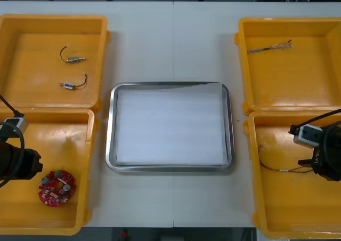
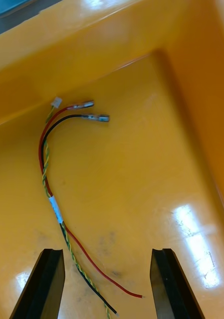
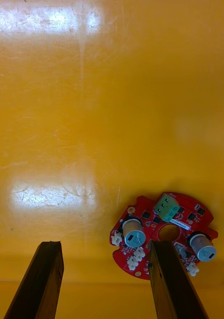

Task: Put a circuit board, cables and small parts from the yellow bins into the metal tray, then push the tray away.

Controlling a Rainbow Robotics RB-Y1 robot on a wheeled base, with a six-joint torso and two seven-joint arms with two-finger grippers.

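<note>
While in yellow bins [image 1: 53, 139], circuit board [image 1: 56, 187], cables [image 2: 56, 209].

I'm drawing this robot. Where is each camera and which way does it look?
Front view: above the arms, looking steeply down at table, tray, yellow bins; left arm, right arm show.
Left wrist view: on the left wrist, facing the circuit board in the near left bin; open left gripper shows.
Right wrist view: on the right wrist, facing cables in the near right bin; open right gripper shows.
Shared: front and left wrist views both see the circuit board.
</note>
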